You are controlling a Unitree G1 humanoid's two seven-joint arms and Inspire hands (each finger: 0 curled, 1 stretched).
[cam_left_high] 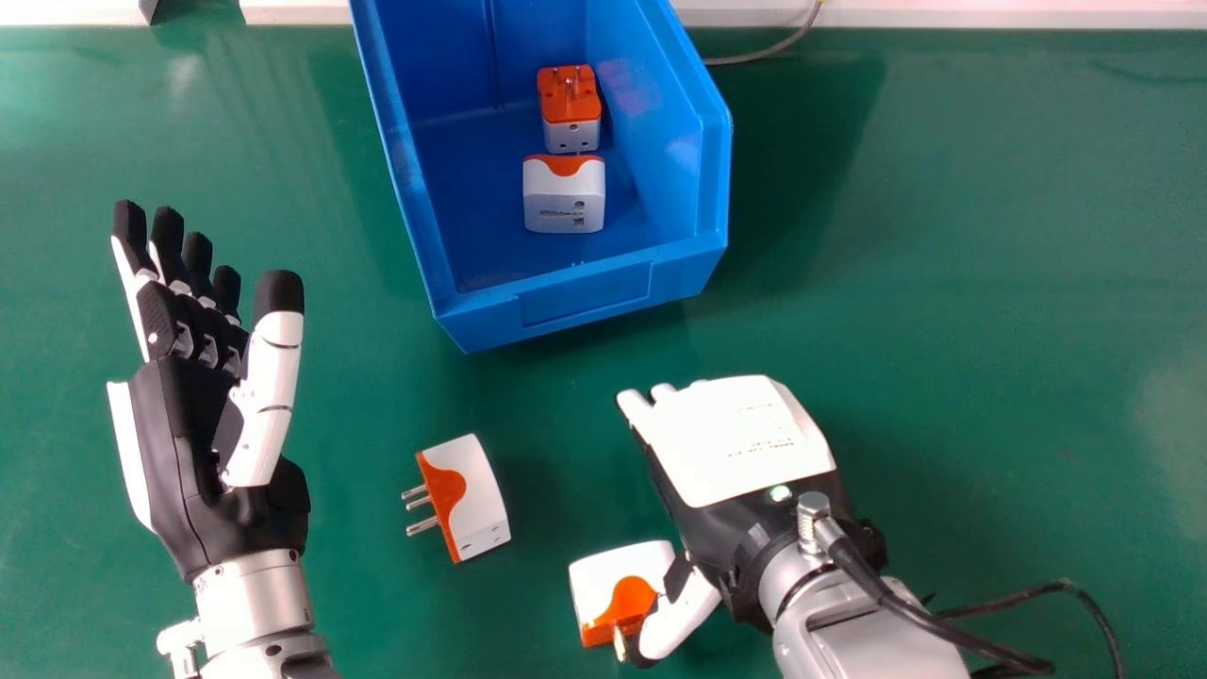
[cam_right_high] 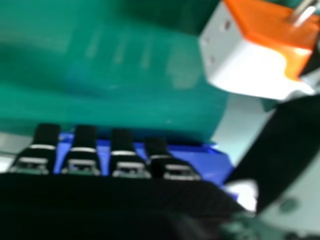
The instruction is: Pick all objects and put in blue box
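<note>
Broadly, a smooth green tabletop carries an open-topped blue box with glossy, sloping walls, inside which lie a pin-up adapter and a slotted adapter. The black-and-white left hand and right hand both have released, extended fingers, the right thumb overlapping a curved-edged adapter in the head view. Between the hands lies a blocky white-and-orange adapter with slender metal pins.
</note>
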